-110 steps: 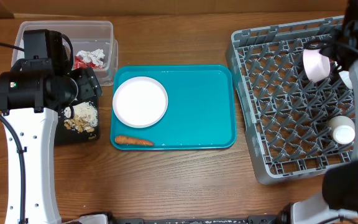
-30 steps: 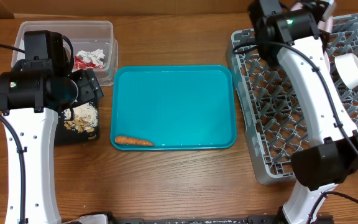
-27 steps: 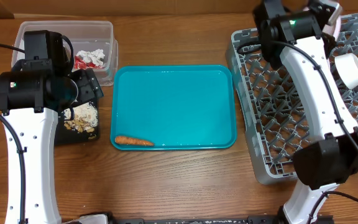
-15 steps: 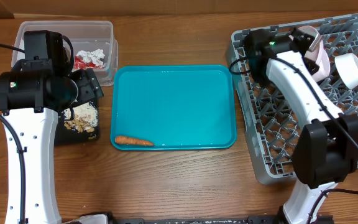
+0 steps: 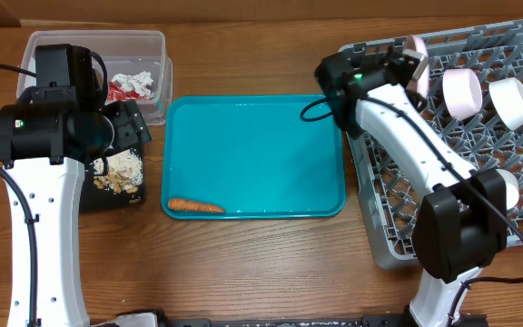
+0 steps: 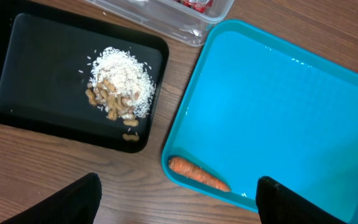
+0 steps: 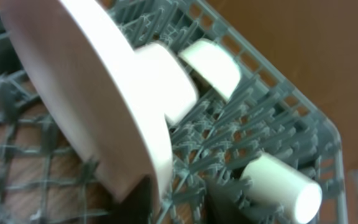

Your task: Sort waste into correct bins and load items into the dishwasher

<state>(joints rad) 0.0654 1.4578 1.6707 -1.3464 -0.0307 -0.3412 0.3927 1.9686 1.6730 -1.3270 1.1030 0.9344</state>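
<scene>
My right gripper [image 5: 405, 62] [image 7: 185, 199] is opening and letting go of the white plate [image 5: 416, 56] [image 7: 86, 93], which is on edge over the back left corner of the grey rack [image 5: 398, 227]. Two white bowls [image 5: 462, 92] [image 5: 512, 102] stand on edge just to its right. A white cup [image 5: 505, 188] [image 7: 281, 183] lies further forward. My left gripper [image 6: 176, 202] is open and empty, above the table by the black tray [image 6: 17, 112]. Beige scraps [image 6: 118, 87] lie in the black tray. The clear tub [image 5: 93, 41] holds the red wrapper and white tissue [image 5: 134, 84]. The chopsticks are out of view.
The teal tray [image 5: 271, 154] lies mid-table, with only the carrot at its front left corner. My right arm reaches diagonally across the rack. My left arm covers part of the tub and the black tray.
The plate has left the teal tray. Over the last second my right gripper carried it leftward along the rack's back edge to the back left corner. The left arm has not moved.
</scene>
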